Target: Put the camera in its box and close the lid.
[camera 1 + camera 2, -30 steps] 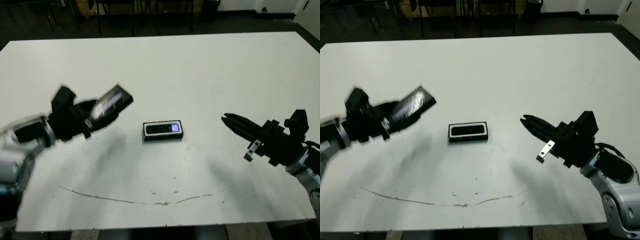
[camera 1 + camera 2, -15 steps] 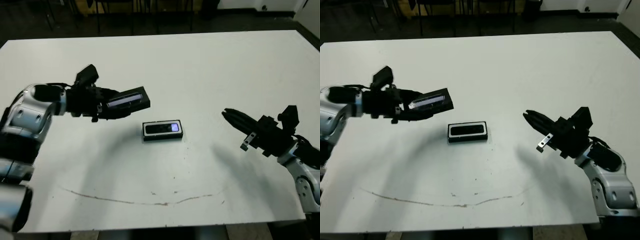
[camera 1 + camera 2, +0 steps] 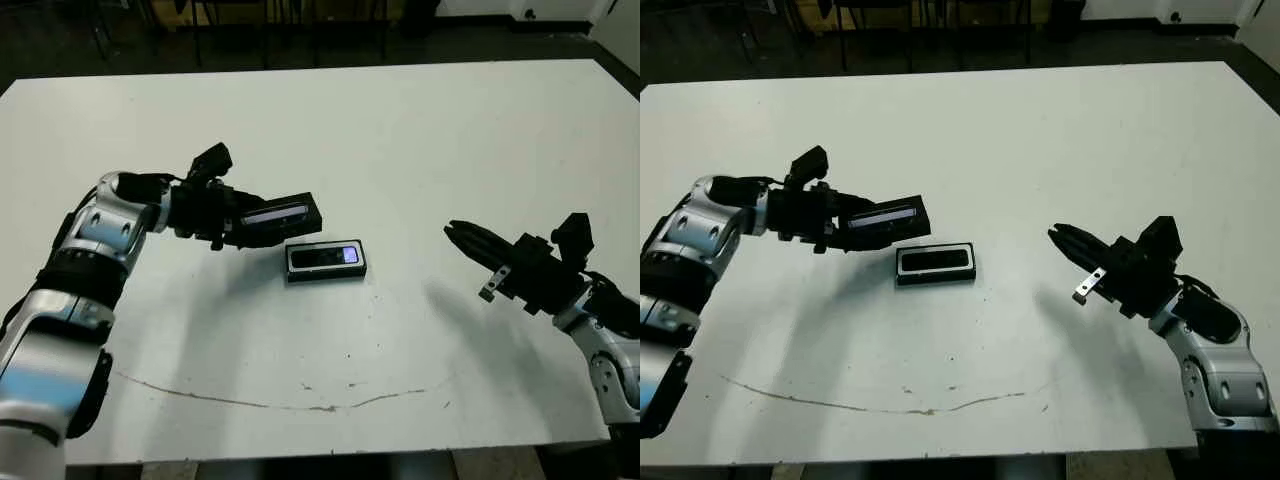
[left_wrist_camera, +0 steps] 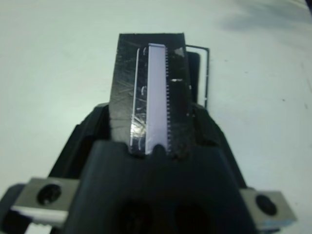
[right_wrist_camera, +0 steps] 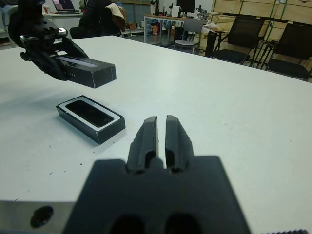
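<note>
Two head views: left gripper (image 3: 262, 219) clamped the lid (image 3: 278, 215), held just above and left of the box (image 3: 326, 261); camera (image 3: 328, 257) lay inside it. Right wrist view: right gripper (image 5: 161, 135) closed, empty, right of the box.

Bright, even overhead light on the white worktop (image 3: 400, 140), soft shadows, left wrist close-up blurred.

One box (image 3: 325, 260) sitting on white table (image 3: 420, 150), holding one camera (image 3: 323, 257). One lid (image 3: 275, 217) hanging in left gripper (image 3: 240, 220), just beside box. Right gripper (image 3: 462, 238) idling well apart. Two grippers showing in all.
</note>
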### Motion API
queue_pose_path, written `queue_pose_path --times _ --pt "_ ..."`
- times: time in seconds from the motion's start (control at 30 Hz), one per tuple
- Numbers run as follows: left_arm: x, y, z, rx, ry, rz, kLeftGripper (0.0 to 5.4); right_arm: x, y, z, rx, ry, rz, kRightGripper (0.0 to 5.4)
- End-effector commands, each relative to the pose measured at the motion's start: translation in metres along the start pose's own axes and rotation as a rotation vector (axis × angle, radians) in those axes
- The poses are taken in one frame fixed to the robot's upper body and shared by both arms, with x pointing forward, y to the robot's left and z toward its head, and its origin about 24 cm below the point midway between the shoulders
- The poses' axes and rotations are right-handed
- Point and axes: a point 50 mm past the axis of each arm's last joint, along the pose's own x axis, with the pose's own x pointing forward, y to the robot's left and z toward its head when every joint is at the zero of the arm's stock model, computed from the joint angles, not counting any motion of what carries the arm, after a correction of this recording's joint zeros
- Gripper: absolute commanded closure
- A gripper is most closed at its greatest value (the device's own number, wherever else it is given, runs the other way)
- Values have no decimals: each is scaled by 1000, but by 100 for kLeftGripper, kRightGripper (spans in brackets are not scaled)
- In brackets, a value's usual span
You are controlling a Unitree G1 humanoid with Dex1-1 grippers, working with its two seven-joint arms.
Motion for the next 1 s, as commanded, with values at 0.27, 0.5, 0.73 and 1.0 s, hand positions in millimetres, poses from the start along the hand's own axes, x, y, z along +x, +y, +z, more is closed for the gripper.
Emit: queue_pose_path --times 0.27,0.5,0.73,1.0 --pt "3 0 -10 -48 34 -57 266 -3 -1 -7 4 8 21 540" --pt "16 -7 -16 -28 76 -81 266 -4 -1 -8 9 -8 33 540" --pt "25 -16 -20 -51 81 -131 266 -5 -1 -9 14 5 30 540" --pt "33 -29 -23 -75 50 -215 266 -6 0 -7 -14 23 24 540"
